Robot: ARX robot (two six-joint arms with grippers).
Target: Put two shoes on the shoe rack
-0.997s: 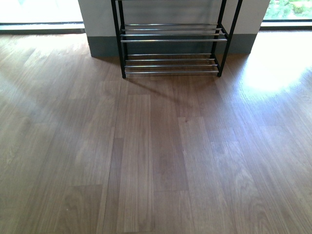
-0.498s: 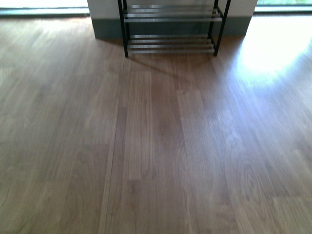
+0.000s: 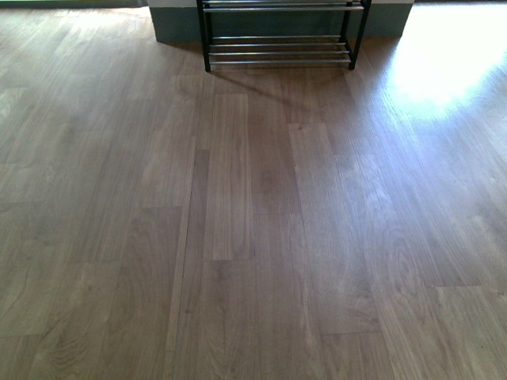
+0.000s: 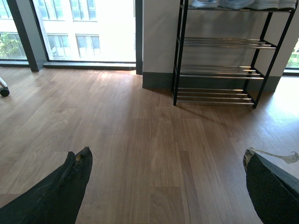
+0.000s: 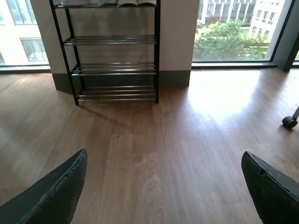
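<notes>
Rack at far floor edge; left tool, right tool spread wide, unladen.

You have wood plank floor, tall windows, and a caster wheel near the glass.

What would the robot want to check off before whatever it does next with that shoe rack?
1. Shoe rack in sight: ok, upright against the wall.
2. Shoes on top tier: ok as far as visible, partly cropped.
3. Left gripper empty, fingers apart: ok.
4. Right gripper empty, open: ok.
5. Floor toward rack unobstructed: ok.
6. More shoes to fetch: cannot tell.
</notes>
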